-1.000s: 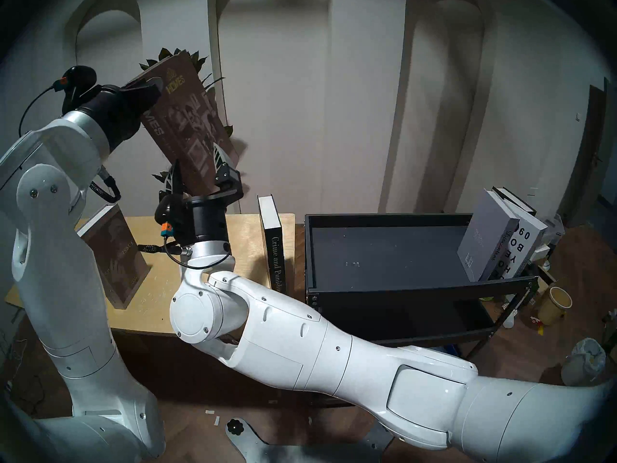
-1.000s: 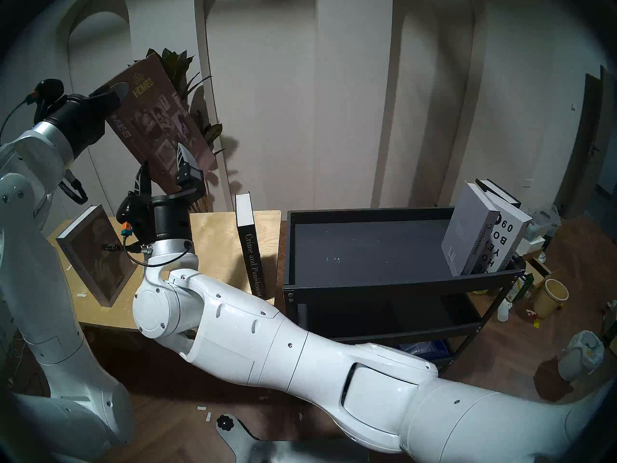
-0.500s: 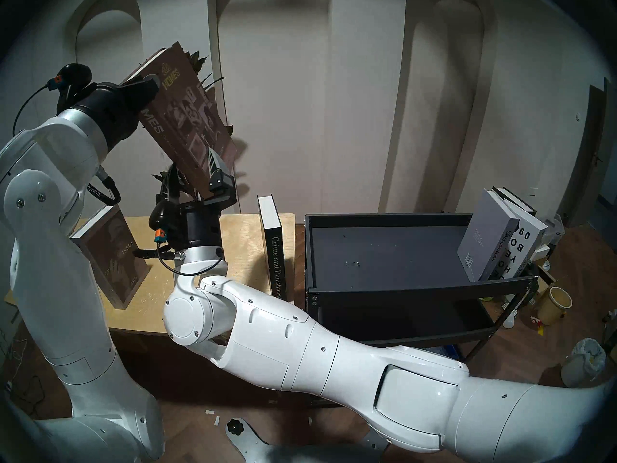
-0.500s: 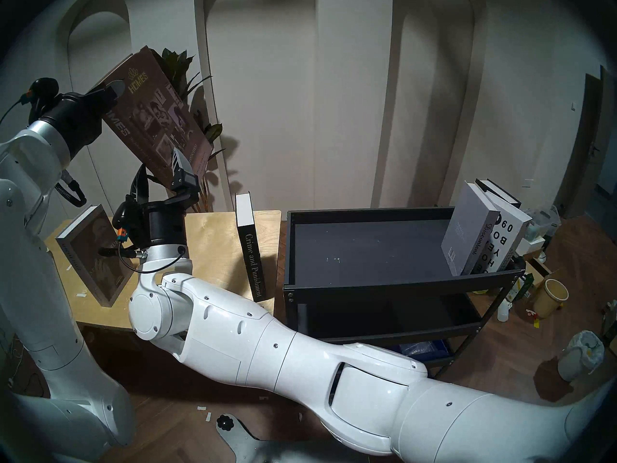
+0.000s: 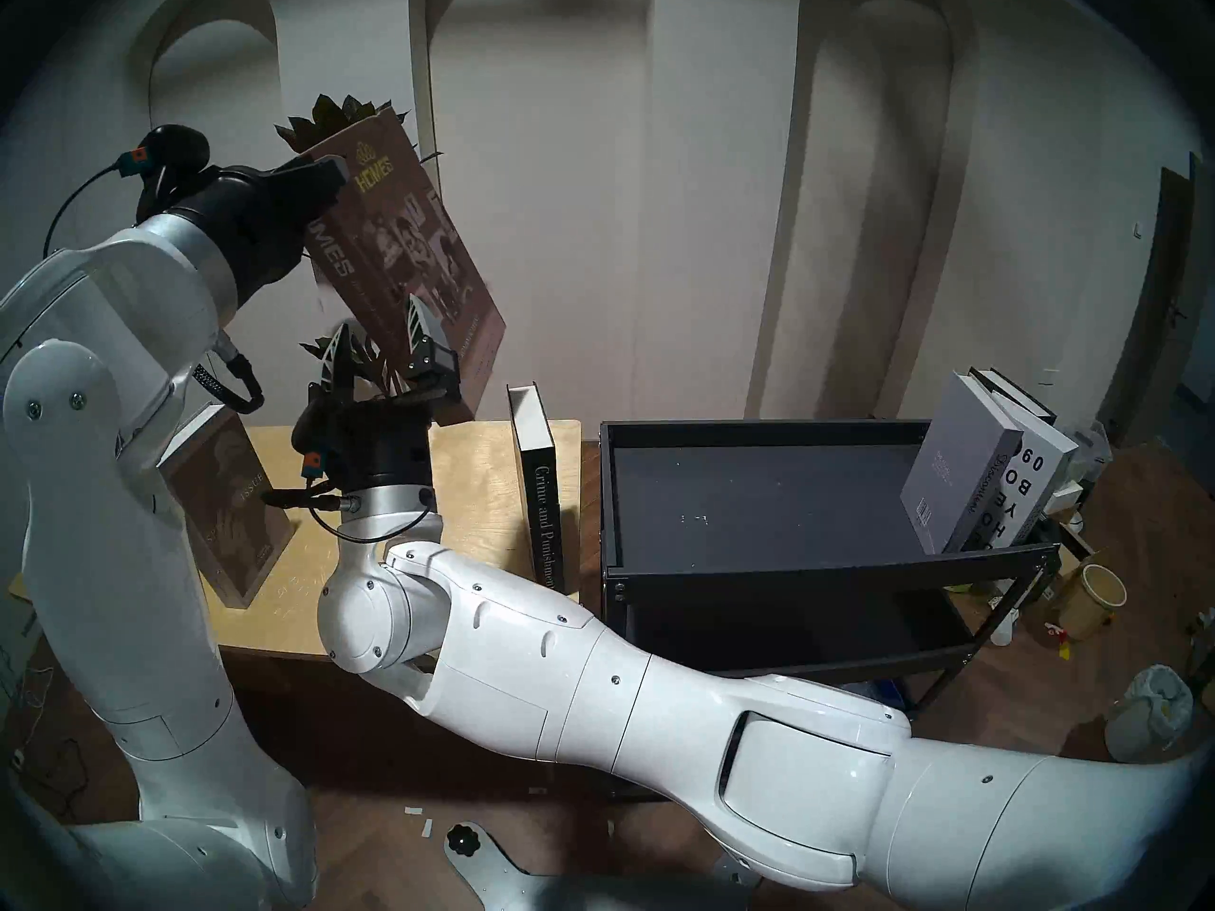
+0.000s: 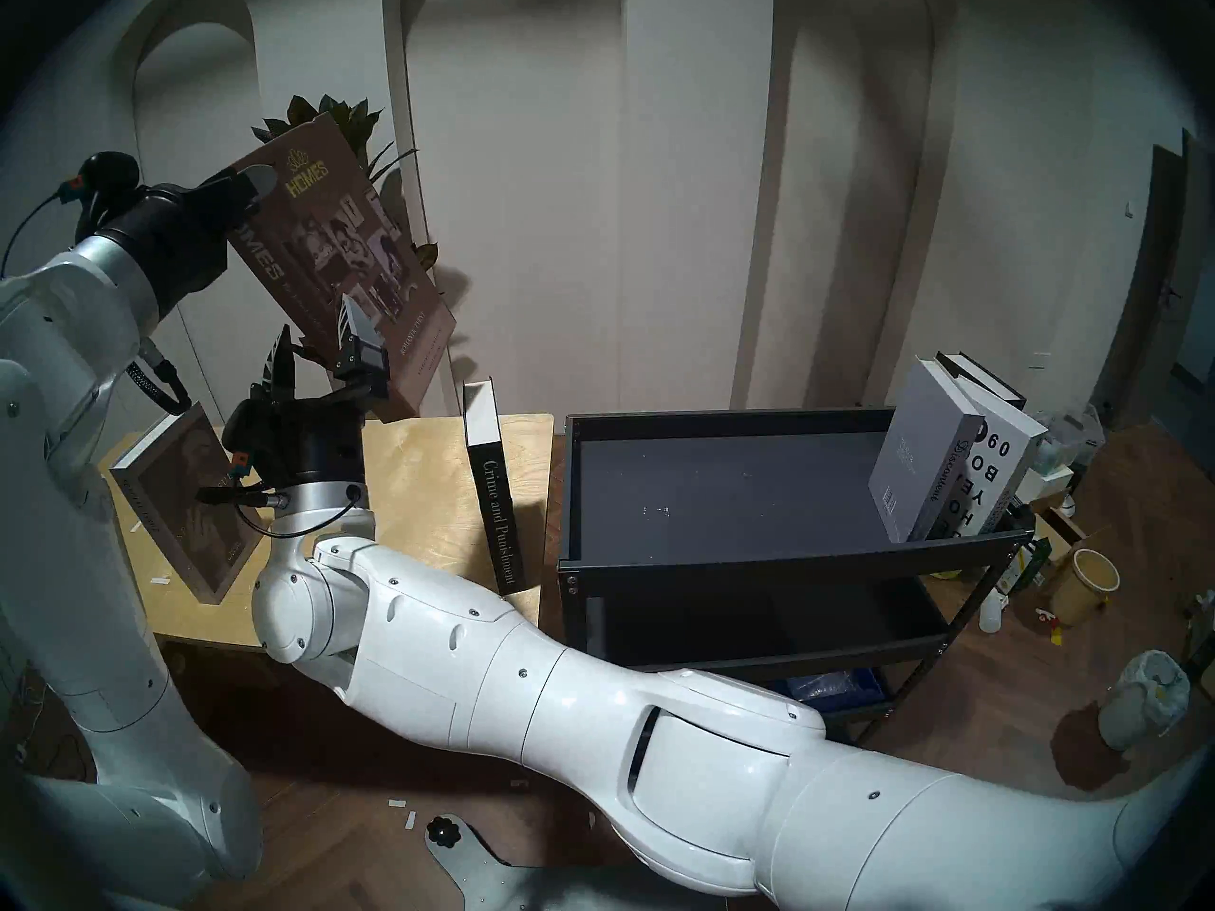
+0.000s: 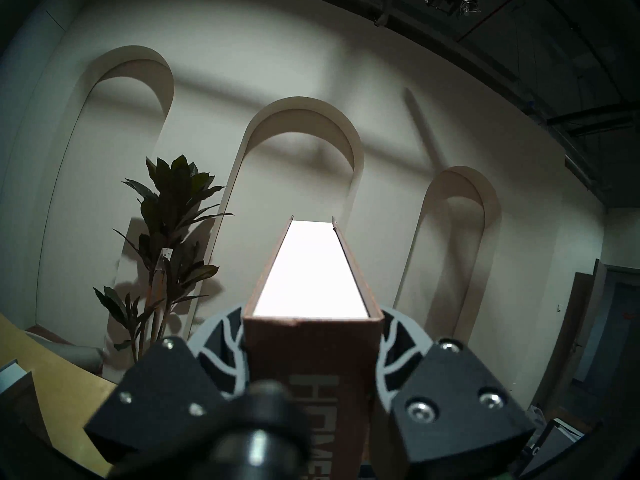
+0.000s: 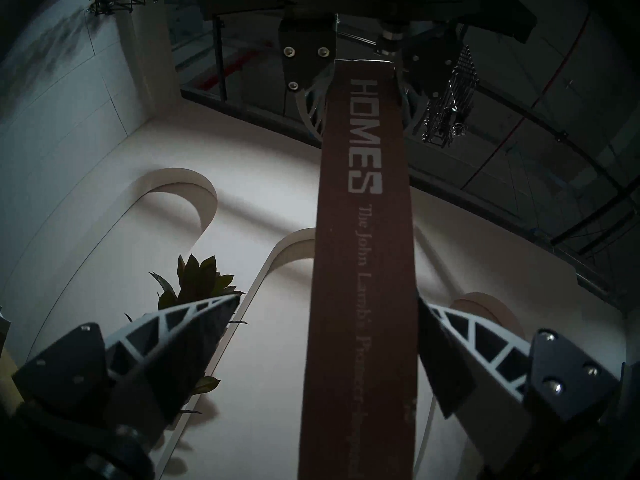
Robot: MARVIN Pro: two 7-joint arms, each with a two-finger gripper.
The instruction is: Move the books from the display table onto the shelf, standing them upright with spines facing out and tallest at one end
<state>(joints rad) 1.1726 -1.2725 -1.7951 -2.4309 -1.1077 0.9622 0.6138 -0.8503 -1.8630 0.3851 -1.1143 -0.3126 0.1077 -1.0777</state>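
the left gripper (image 7: 313,361) clamps the top of the brown "homes" book (image 5: 407,252), held tilted in the air above the plywood table (image 5: 486,489) – the right gripper (image 8: 329,351) straddles its spine, fingers spread, likely for a handover toward the black shelf (image 5: 776,495).

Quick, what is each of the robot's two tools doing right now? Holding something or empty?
Left tool: closed on the brown "Homes" book, gripping it near its top end.
Right tool: open, fingers on either side of the book's spine, not clamped.
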